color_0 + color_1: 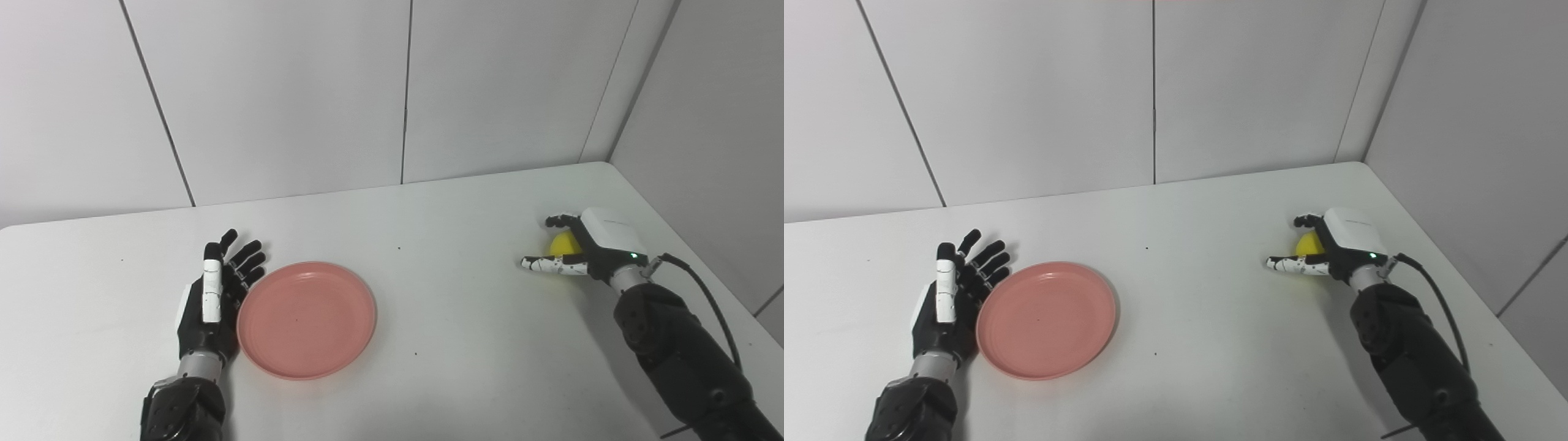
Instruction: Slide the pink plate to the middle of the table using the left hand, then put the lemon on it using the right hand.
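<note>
The left arm came in from the lower left corner, its dark forearm ending in a silver wrist. The left robot hand (pixel 211 300) lay flat and low, palm turned toward the middle, fingers (pixel 248 260) spread apart and pointing away from the body, the white-backed thumb straight along them; it held nothing. The right arm reached in from the lower right, a black cable looping beside its forearm. The right robot hand (pixel 588 248) had its white back up with a green light lit near the wrist. Its fingers curled downward, while the white thumb stretched leftward.
</note>
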`<state>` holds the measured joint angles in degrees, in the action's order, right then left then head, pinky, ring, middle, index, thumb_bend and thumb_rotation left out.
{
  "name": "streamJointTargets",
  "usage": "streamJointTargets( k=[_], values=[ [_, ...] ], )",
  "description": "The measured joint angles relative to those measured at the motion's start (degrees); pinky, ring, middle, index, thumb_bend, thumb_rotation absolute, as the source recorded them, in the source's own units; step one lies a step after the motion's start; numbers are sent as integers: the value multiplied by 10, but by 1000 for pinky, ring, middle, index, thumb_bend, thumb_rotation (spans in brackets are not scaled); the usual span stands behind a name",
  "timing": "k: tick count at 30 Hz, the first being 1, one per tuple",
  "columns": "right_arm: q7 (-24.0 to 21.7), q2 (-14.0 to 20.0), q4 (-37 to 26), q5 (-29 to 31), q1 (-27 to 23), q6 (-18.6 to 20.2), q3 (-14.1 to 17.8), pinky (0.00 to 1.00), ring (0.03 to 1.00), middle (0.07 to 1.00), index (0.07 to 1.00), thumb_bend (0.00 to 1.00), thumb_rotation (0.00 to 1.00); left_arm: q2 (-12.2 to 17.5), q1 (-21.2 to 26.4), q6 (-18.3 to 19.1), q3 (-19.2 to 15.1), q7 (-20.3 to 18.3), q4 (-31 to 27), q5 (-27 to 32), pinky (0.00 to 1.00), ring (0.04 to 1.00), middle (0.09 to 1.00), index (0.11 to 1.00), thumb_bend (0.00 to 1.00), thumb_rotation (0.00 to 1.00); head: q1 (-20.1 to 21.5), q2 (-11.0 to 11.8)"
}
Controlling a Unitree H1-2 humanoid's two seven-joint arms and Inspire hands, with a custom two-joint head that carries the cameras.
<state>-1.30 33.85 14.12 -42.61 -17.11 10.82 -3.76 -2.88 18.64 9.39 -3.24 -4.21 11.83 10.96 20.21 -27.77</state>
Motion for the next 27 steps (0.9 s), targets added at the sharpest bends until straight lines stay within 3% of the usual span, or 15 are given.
streamJointTargets(
  k=[6, 9, 11, 15, 19, 21, 27],
  values=[
    [31, 3, 25, 0, -4, -2, -3, 470, 583, 667, 662, 815, 605, 0, 0, 0, 0, -1, 0, 0, 846, 820, 806, 909, 831, 886, 0, -1],
    [71, 2, 48, -11, -9, -5, -6, 371, 466, 571, 605, 716, 489, 0, 0, 0, 1, -1, 0, 0, 840, 817, 806, 907, 830, 888, 0, -1],
    [107, 2, 69, -14, -13, -11, -7, 353, 444, 553, 595, 695, 464, 0, 0, 1, 2, -1, -1, 0, 839, 817, 805, 906, 830, 888, -2, -2],
    [135, 0, 81, -10, -13, -13, -9, 316, 382, 470, 558, 623, 343, 0, 0, 1, 2, -1, -1, 0, 832, 812, 794, 908, 846, 883, -3, -3],
    [160, -3, 91, 4, -14, -31, -10, 296, 362, 449, 568, 608, 298, 0, 0, 1, 2, -1, -1, 0, 837, 812, 797, 907, 847, 883, -4, -2],
    [161, -3, 94, 10, -15, -34, -10, 259, 323, 413, 507, 530, 183, 0, 0, 1, 2, -1, -1, 0, 835, 811, 798, 907, 847, 880, -4, -2],
    [159, -1, 96, 26, -17, -44, -12, 283, 355, 441, 492, 507, 154, 1, 0, 1, 1, -1, 0, 0, 838, 813, 795, 908, 844, 882, -5, -4]
  ],
)
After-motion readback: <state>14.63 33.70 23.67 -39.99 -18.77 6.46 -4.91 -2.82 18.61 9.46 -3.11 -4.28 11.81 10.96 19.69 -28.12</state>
